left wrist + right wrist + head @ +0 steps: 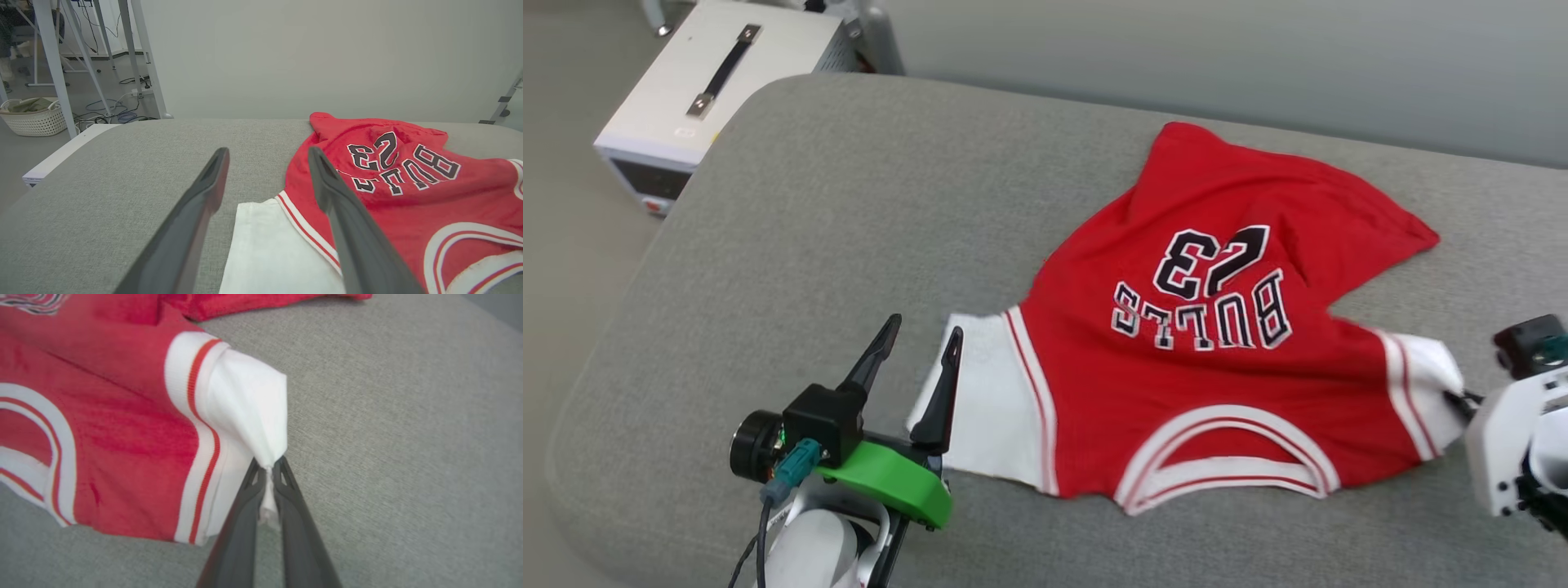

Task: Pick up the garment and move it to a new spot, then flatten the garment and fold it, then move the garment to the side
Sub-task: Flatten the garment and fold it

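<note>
Head view has the right claw [267,467] pinching the 3 o'clock white sleeve [249,404] of the red Bulls jersey [122,428], the left claw [925,329] spread near 9 o'clock, so lifting, flattening and folding likely all remain.

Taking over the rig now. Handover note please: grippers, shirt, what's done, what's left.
Right gripper: shut on the tip of one white sleeve of the red jersey T-shirt with black "BULLS 23" lettering.
Left gripper: open, at the edge of the other white sleeve, no grip.
Shirt: lies lettering-up on the grey fabric cushion, hem end rumpled, unfolded.
Done: right-side grasp.
Left: close the left gripper on its sleeve, lift and move, flatten, fold, set aside.
</note>
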`<state>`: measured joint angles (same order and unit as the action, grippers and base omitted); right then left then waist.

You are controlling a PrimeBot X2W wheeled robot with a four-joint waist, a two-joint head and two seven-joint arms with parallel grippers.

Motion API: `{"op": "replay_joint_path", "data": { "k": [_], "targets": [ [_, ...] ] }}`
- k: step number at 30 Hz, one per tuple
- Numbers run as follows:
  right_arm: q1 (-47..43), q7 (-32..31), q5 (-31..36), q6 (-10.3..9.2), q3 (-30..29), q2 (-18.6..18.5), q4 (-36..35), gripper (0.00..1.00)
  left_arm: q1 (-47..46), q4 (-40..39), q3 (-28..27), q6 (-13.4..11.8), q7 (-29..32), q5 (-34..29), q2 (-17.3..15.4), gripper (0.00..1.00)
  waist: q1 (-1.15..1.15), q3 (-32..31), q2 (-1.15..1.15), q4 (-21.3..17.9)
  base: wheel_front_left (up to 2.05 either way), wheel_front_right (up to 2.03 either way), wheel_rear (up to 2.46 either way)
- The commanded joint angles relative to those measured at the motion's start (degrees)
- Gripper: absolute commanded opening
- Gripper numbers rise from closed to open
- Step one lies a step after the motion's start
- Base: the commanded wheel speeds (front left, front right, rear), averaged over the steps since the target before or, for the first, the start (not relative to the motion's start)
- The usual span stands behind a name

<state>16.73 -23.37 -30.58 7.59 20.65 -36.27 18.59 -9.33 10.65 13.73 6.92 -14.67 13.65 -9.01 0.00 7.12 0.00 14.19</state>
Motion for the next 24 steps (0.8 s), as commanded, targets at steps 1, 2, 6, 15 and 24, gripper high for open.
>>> {"op": "replay_joint_path", "data": {
  "k": [1,2,6,15,24],
  "targets": [
    [-1.14,0.2,1.01,-0.1,-1.82,-0.68,-0.17,0.0,0.59,0.1,-0.11,0.39,-0.32,-0.23,-0.16,1.0,0.0,-2.5,0.0,-2.82,0.0,0.0,0.0],
    [-1.86,-0.03,2.0,-0.1,-3.7,-1.2,-0.55,0.0,0.78,0.07,-0.1,0.4,-0.32,-0.24,-0.16,1.0,0.0,-2.77,0.0,-3.34,0.0,0.0,0.0],
    [-5.15,-1.48,6.23,-0.1,-11.52,-2.86,-2.29,0.0,1.12,-0.12,0.13,0.45,-0.32,-0.28,-0.07,1.0,0.0,-2.7,0.0,-4.71,0.0,0.0,0.0],
    [-10.19,-4.87,18.46,-0.1,-22.1,1.88,-6.16,0.0,0.2,0.25,1.22,0.52,-0.32,-0.19,-0.05,1.0,0.0,0.17,0.0,-5.1,0.0,0.0,0.0],
    [-7.59,-4.15,20.91,-0.1,-18.94,6.32,-0.54,0.0,-1.68,0.95,2.11,0.56,-0.32,0.18,-0.26,1.0,0.0,2.46,0.0,-3.14,0.0,0.0,0.0]
  ]
}}
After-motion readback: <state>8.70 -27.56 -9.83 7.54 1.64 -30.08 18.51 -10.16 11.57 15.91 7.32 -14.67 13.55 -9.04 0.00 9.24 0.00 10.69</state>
